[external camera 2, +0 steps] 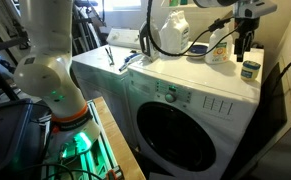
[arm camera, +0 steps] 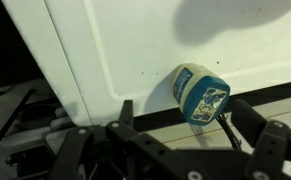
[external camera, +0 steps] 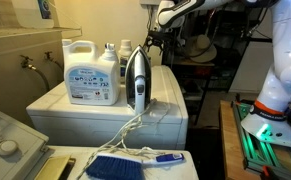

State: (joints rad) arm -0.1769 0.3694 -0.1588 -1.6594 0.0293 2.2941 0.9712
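My gripper (arm camera: 185, 110) is open and empty, hanging over the back corner of a white washing machine (external camera 2: 185, 85). In the wrist view a small tub with a blue and white label (arm camera: 200, 93) sits on the white top between and just beyond my two fingers, untouched. In an exterior view the gripper (external camera 2: 247, 38) hovers a little above that small tub (external camera 2: 250, 69) near the wall. In an exterior view the gripper (external camera: 157, 42) is behind an upright iron (external camera: 136, 80), and the tub is hidden.
A large white detergent jug (external camera: 91, 75) and small bottles (external camera 2: 217, 48) stand on the washer top. The iron's cord trails off the front. A blue brush (external camera: 120, 163) lies in the foreground. Shelving and clutter stand behind the robot base (external camera 2: 70, 130).
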